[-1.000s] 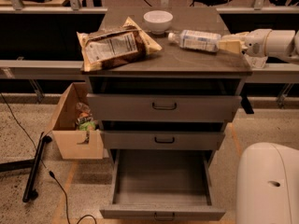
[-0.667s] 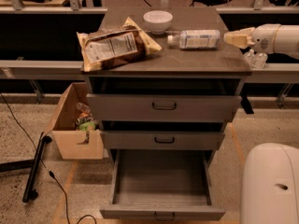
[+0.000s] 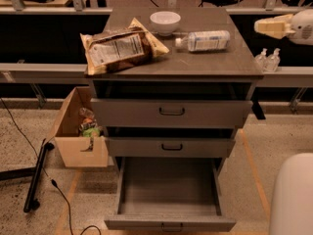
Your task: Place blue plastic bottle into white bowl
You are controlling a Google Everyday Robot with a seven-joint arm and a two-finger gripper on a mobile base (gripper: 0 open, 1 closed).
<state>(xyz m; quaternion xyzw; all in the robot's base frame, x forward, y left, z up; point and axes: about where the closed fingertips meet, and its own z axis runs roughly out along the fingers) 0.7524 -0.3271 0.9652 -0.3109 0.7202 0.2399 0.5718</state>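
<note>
Bottle lies on its side on the cabinet top, cap pointing left, just R of the bowl and apart from it, w/ nothing in the bowl. Gripper hangs off the cabinet's R edge, well clear of the bottle, pointing left above two pump bottles; can't tell if it's open or closed. Snack bag sits on the L side of the top, bottom drawer pulled out.
</note>
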